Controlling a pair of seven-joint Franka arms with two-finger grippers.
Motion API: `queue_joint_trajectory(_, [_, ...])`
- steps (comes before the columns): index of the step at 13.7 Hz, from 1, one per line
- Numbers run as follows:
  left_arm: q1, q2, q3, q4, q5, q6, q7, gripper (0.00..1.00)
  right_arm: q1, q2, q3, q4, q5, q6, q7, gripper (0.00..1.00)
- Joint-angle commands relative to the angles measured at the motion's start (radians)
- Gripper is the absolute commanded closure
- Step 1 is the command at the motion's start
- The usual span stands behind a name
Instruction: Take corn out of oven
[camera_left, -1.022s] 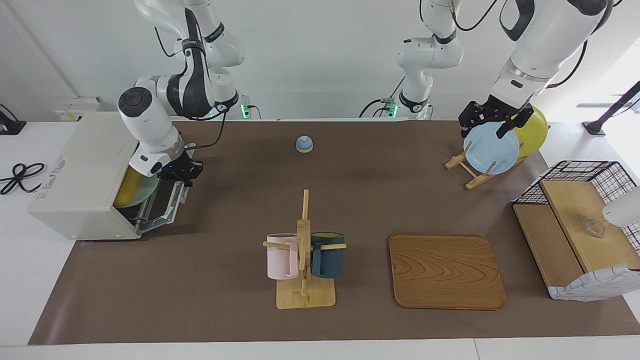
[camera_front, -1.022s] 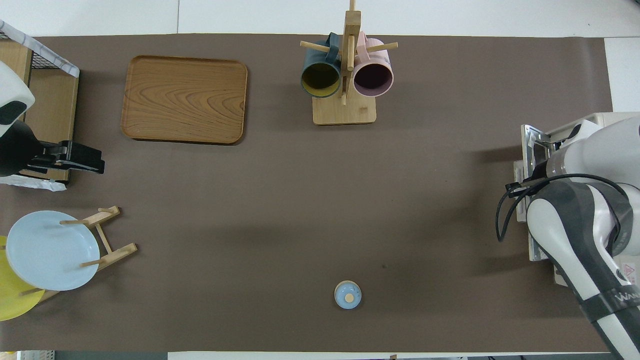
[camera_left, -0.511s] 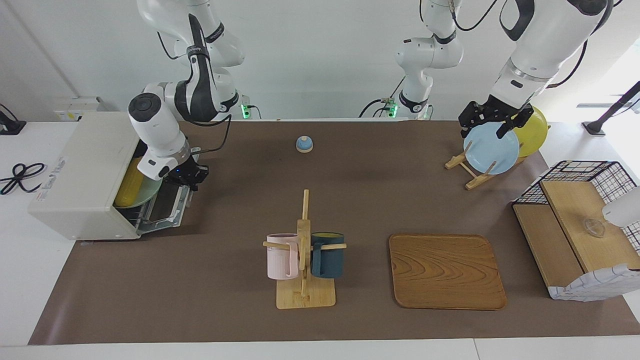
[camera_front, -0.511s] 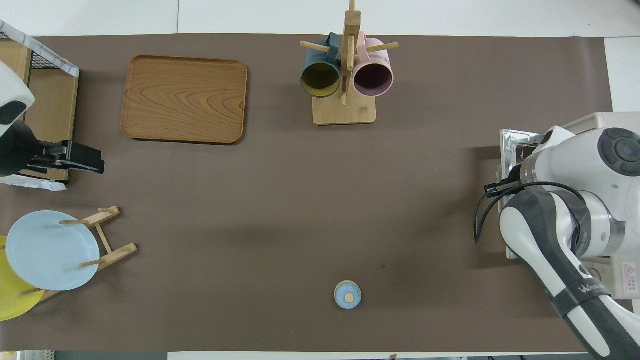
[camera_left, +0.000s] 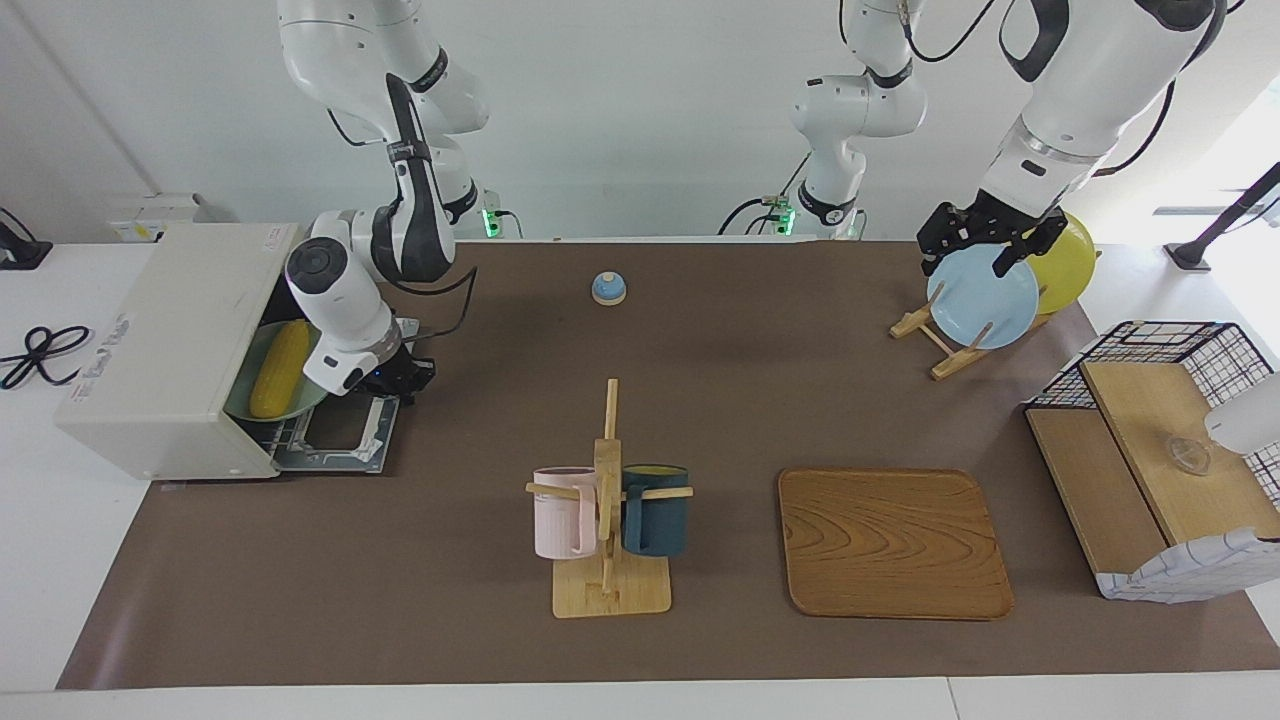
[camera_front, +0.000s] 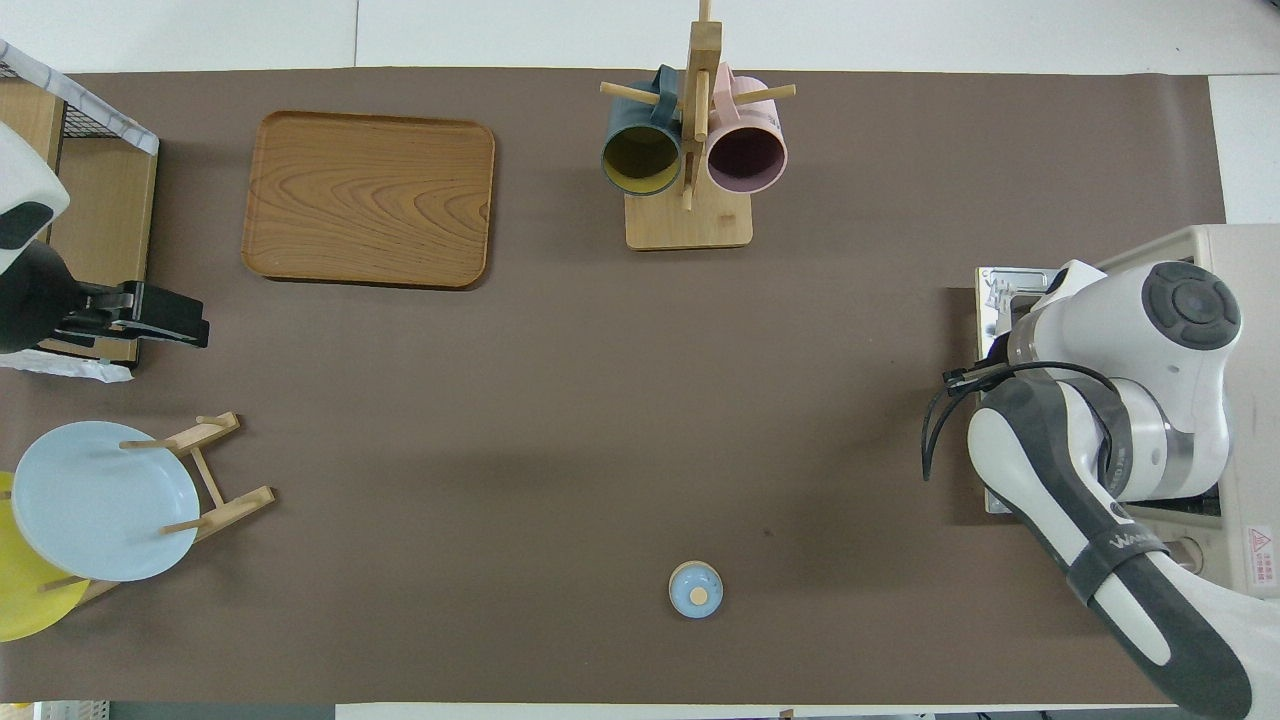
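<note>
The right hand (camera_left: 395, 383) is shut on the oven (camera_left: 165, 345) door's handle. The left hand (camera_left: 985, 250) waits open high up beside the wire basket. If the door gets bumped, the corn (camera_left: 278, 368) could roll off its green plate (camera_left: 250, 400).

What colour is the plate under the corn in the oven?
Pale green plate, best in the facing view.

The corn (camera_left: 279, 368) is bright yellow, on a pale green plate (camera_left: 244, 398) in a cream-white oven (camera_left: 165, 350); the table cover (camera_left: 460, 620) is plain brown; the tray (camera_left: 893, 542) shows wavy wood grain; one mug (camera_left: 562, 512) is pink, the other mug (camera_left: 657, 510) dark teal; a light blue plate (camera_left: 983, 297) stands before a yellow plate (camera_left: 1064, 262); the basket (camera_left: 1165, 338) is black wire, with a white checked cloth (camera_left: 1180, 578) on it; the small knob (camera_left: 608, 288) is blue.
</note>
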Motion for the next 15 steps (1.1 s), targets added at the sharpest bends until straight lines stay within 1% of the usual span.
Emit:
queue_joint_trajectory(1, [0.004,-0.018,-0.003,-0.014,0.013,-0.006,-0.005,0.0,-0.063,0.013,-0.051,0.007,-0.076,0.032,-0.03,1.0])
queue_joint_trajectory(3, [0.004,-0.018,-0.003,-0.014,0.013,-0.006,-0.005,0.0,-0.05,0.013,-0.051,0.011,-0.076,0.03,0.01,1.0])
queue_joint_trajectory(5, [0.004,-0.018,-0.003,-0.014,0.013,-0.006,-0.005,0.0,-0.014,0.013,-0.049,0.012,-0.076,0.024,0.058,1.0])
queue_joint_trajectory(10, [0.004,-0.018,-0.003,-0.014,0.013,-0.001,-0.006,0.0,-0.004,0.012,-0.045,0.011,-0.074,0.02,0.069,1.0])
queue_joint_trajectory(12, [0.004,-0.018,-0.003,-0.014,0.013,0.001,-0.006,0.0,0.034,0.012,-0.045,0.011,-0.042,0.015,0.096,1.0])
queue_joint_trajectory(15, [0.004,-0.018,-0.003,-0.014,0.013,0.005,-0.006,0.0,0.043,0.007,-0.045,0.02,0.01,-0.014,0.098,1.0])
